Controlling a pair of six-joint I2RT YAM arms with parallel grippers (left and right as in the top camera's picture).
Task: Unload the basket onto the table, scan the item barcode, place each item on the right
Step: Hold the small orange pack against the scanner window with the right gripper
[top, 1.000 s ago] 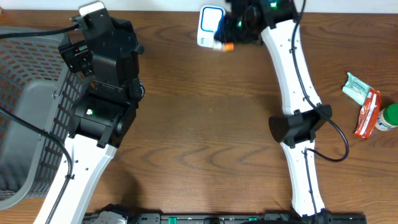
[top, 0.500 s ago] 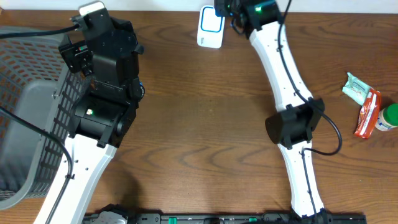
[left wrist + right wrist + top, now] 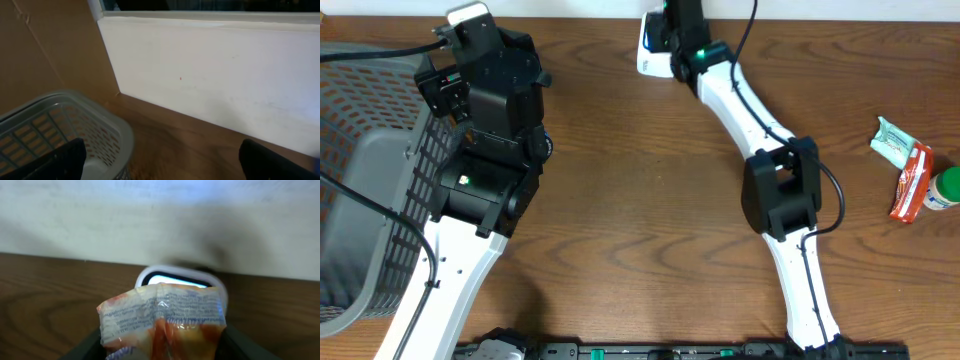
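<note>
A crinkled clear-and-orange snack packet (image 3: 165, 315) with small printed text stands upright between the dark fingers (image 3: 85, 347) of my right gripper (image 3: 162, 350), which is shut on it. Just behind the packet stands the white barcode scanner (image 3: 180, 277) with its lit window facing it. From overhead, the right gripper (image 3: 677, 28) hangs over the scanner (image 3: 650, 52) at the table's back edge, and the packet is hidden under the arm. My left gripper (image 3: 165, 165) is open and empty beside the basket (image 3: 65, 125).
A grey mesh basket (image 3: 370, 180) fills the left side under the left arm. At the far right lie a green-and-white packet (image 3: 892, 140), a red packet (image 3: 912, 180) and a green-capped bottle (image 3: 945, 188). A white wall runs behind the table.
The right arm has swung left from beside the scanner to right over it, carrying the packet in front of the scanner window. The left arm has not moved.
</note>
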